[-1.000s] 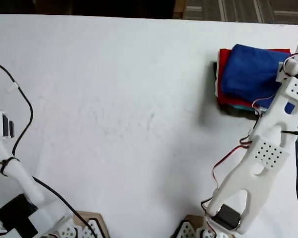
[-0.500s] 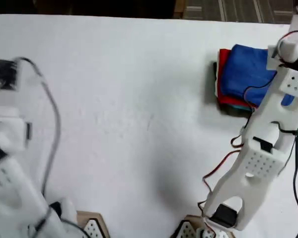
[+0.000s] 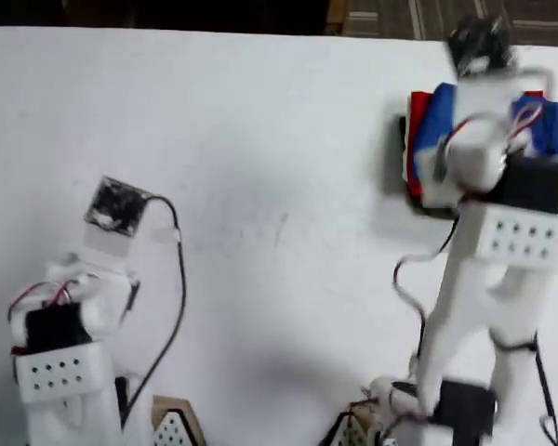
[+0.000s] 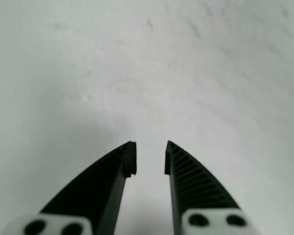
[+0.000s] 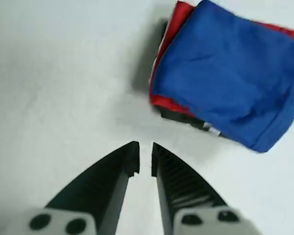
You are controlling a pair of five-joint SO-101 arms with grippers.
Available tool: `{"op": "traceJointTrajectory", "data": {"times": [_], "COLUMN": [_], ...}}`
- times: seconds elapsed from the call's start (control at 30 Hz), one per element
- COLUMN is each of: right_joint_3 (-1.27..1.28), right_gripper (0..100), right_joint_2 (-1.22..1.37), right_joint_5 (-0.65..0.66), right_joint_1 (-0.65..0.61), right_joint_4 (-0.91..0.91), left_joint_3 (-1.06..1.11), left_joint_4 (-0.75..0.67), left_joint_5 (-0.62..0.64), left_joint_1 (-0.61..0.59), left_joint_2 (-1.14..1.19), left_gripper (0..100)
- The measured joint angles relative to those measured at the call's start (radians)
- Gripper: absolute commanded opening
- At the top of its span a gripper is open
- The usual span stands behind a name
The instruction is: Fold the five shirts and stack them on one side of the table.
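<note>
Table — open white surface across the middle and left, plenty of room to swing. Stack of shirts sits near the far right corner, blue shirt on top, red shirt under it; can't count the layers. Stacking looks about finished. Right gripper is just beside the stack, jaws nearly closed, empty. Left gripper is over plain table, narrow gap, empty. Next — likely retract both arms, keeping the right one off the stack's edge.
</note>
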Motion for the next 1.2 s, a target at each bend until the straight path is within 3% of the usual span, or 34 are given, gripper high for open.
{"op": "traceJointTrajectory", "data": {"times": [0.17,0.23,0.27,0.57,0.87,1.07,1.2], "right_joint_3": [0.350,0.474,0.535,0.999,1.436,1.645,1.766], "right_gripper": [2.0,1.9,2.0,2.4,2.4,2.4,2.0], "right_joint_2": [-0.261,-0.358,-0.400,-0.775,-1.264,-1.398,-1.401], "right_joint_5": [-0.143,-0.183,-0.190,-0.209,-0.209,-0.212,-0.212], "right_joint_1": [-0.020,-0.026,-0.026,-0.020,-0.014,-0.014,-0.014], "right_joint_4": [-0.063,-0.103,-0.124,-0.296,-0.436,-0.468,-0.482], "left_joint_3": [0.176,0.239,0.253,0.393,0.456,0.457,0.516], "left_joint_4": [0.000,-0.002,-0.002,-0.015,-0.031,-0.031,-0.031], "left_joint_5": [0.000,0.000,0.006,0.086,0.106,0.379,0.531], "left_joint_1": [0.014,0.017,0.015,0.014,0.015,0.021,0.110], "left_joint_2": [-0.147,-0.219,-0.255,-0.577,-0.606,-0.606,-0.608], "left_gripper": [11,5,2,3,3,3,3]}}
